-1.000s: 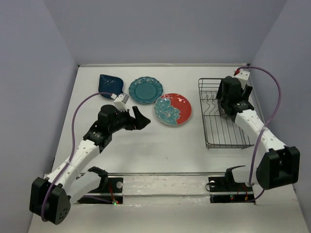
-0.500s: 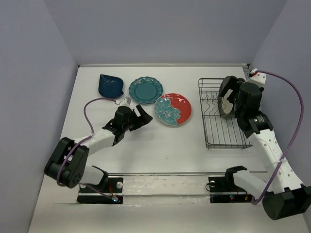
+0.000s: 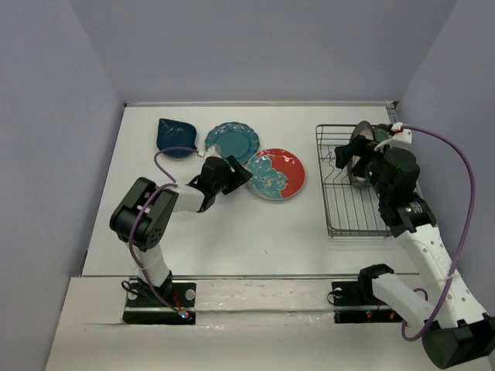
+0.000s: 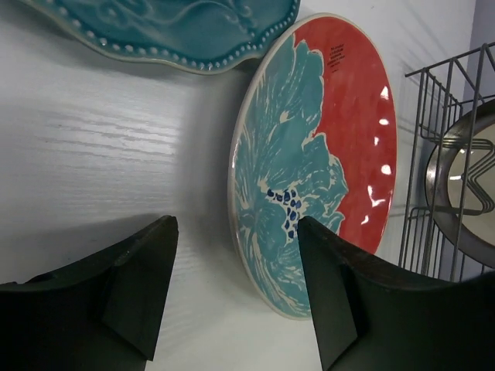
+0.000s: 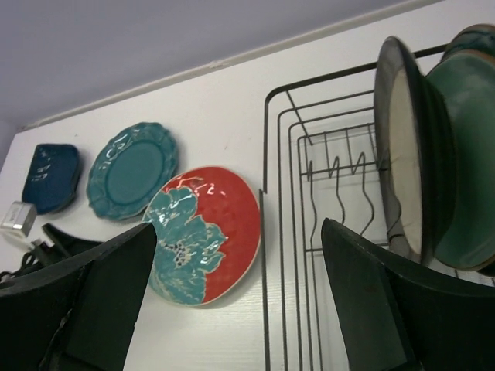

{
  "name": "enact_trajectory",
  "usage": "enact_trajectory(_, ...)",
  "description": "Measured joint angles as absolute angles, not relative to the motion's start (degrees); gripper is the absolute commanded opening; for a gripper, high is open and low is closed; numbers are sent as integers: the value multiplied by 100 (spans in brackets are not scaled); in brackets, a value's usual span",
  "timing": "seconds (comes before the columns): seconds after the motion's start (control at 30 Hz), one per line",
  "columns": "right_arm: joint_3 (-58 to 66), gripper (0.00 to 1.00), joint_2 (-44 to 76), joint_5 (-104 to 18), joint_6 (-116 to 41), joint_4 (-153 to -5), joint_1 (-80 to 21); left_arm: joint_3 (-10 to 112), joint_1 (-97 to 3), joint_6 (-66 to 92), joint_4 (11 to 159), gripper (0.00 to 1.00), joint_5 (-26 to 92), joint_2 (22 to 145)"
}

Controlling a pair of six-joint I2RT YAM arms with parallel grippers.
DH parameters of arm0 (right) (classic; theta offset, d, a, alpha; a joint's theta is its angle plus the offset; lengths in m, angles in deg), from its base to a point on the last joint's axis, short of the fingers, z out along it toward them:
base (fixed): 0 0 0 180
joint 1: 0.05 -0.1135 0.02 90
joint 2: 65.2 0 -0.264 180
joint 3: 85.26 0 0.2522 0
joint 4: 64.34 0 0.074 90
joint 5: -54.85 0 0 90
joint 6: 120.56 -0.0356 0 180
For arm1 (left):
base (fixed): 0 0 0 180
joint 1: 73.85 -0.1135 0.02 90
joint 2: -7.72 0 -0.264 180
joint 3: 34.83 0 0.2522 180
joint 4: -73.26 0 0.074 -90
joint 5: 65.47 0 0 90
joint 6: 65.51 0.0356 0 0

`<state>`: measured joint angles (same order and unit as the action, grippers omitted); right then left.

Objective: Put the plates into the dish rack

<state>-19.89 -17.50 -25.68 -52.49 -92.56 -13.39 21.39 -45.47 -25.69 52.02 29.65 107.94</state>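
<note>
Find left end effector [image 4: 236,232] open, jaws apart, nothing gripped; see red plate with teal flowers [image 3: 276,174] lying flat on tabletop [image 3: 232,232] mid-frame in the top view, immediately right of that end effector, near rim just beside the fingertips [image 4: 325,263]; cannot tell whether touching. Note no long axis on a round plate; judge approach as rim-on, from frame left towards frame right. Find right end effector [image 5: 240,230] open too, empty, at the upper end of the dish rack [image 3: 328,201] at right of frame, well apart from the red plate; rate left arm far nearer. Place rack's long axis up-down in the top view.

Count on tabletop: three plates; navy leaf-shaped plate [image 3: 176,137] at upper left, teal scalloped plate [image 3: 232,141] just right of it, red plate below-right of that. Count in rack: at least two upright at upper end, dark-rimmed plate [image 5: 398,147] and dark teal plate [image 5: 464,162]; glimpse silver plate [image 4: 464,185] in left wrist view, possibly one of those two; cannot fix total. Count one rack, two arms.
</note>
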Motion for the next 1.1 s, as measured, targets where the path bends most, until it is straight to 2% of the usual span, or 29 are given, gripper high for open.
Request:
enact_trajectory(0.27,-2052,92,-1704,-3070,-5356,-9092,-1361,2342,-4466,-2848,4577,61,3061,11426)
enact_trajectory(0.3,-2059,92,-1706,-3114,-5374,-9064,-1361,2368,-4468,-2877,4498,55,3079,11494)
enact_trajectory(0.37,-2074,92,-1711,-3175,-5398,-9009,-1361,2395,-4468,-2934,4348,50,3105,11620)
enact_trajectory(0.53,-2111,91,-1711,-3376,-5490,-8924,-1361,2399,-4466,-3073,4042,23,3147,11863)
enact_trajectory(0.57,-2113,91,-1709,-3420,-5505,-8911,-1363,2397,-4466,-3108,3969,11,3149,11918)
enact_trajectory(0.6,-2113,91,-1704,-3477,-5529,-8900,-1370,2390,-4466,-3157,3913,6,3151,11950)
enact_trajectory(0.87,-2115,91,-1761,-3938,-5658,-8904,-1431,1938,-4440,-3570,3040,6,3153,11900)
enact_trajectory(1.1,-2115,92,-1547,-4688,-5785,-8889,-1652,878,-4435,-3364,3266,6,3109,10632)
